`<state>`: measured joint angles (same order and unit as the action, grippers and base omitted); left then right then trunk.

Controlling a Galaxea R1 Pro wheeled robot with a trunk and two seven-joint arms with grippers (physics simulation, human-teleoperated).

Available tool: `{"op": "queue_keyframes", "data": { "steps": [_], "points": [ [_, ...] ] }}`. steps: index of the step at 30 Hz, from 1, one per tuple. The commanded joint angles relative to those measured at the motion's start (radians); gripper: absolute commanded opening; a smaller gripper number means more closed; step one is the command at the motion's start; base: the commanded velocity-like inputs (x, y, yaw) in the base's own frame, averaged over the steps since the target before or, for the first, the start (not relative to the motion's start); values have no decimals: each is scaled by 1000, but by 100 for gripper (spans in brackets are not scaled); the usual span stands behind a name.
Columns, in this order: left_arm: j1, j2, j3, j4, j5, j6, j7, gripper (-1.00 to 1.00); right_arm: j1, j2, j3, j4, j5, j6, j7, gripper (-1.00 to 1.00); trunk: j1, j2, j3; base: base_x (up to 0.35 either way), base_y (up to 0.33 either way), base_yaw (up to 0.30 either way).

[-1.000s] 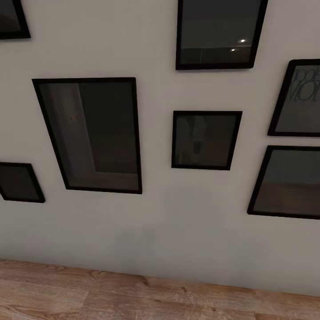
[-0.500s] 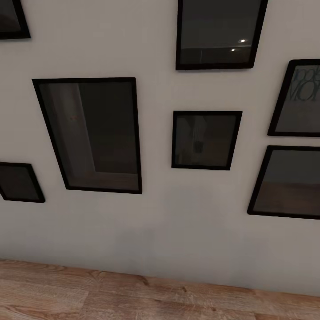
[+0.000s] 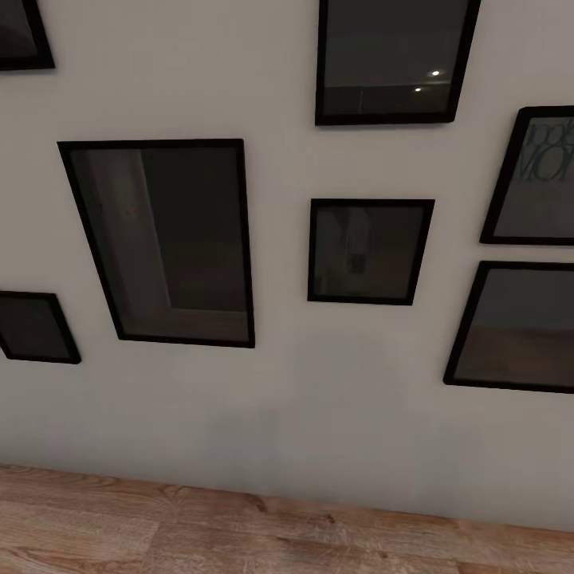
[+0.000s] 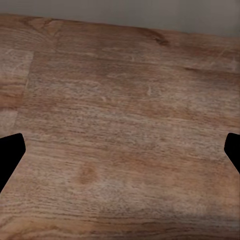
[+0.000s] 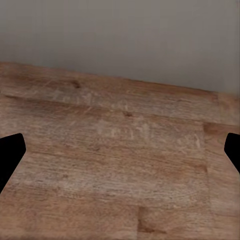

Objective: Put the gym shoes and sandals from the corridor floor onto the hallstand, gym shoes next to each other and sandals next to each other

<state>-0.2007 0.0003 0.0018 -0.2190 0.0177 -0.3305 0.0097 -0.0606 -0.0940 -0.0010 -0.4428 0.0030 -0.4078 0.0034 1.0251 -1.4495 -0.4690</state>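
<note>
We're facing a wall point(image 3: 287, 399) of picture frames point(image 3: 163, 239); both claws, left point(image 4: 120, 150) and right point(image 5: 120, 150), hang spread wide, empty, over bare floor point(image 4: 120, 100), so which way the shoes lie is anyone's guess.

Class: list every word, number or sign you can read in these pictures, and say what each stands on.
Framed picture at the right edge of the head view: dark lettering, cut off by the edge and too dim to read with certainty.
Other frames, wall and floor: no text.
</note>
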Motion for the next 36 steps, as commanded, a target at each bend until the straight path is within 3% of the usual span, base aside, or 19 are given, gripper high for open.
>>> {"op": "queue_keyframes", "data": {
  "steps": [1,10,31,36],
  "points": [
    [0,0,0,1,2,-4,1,100,-1,-1,0,0,0,-3,0,100,0,-1,-1,0,0,0],
    [4,-1,0,1,-1,-10,1,100,-2,-4,-6,-5,-5,-2,-8,100,0,-1,0,0,0,-49],
    [4,-1,0,1,-3,-10,1,100,-2,-3,-8,-4,-7,-2,-8,100,0,-1,-13,0,0,-230],
    [4,1,1,0,-4,-10,1,100,-2,-5,-35,-4,-6,-2,-8,100,0,-1,-19,0,0,-206]
  ]
}}
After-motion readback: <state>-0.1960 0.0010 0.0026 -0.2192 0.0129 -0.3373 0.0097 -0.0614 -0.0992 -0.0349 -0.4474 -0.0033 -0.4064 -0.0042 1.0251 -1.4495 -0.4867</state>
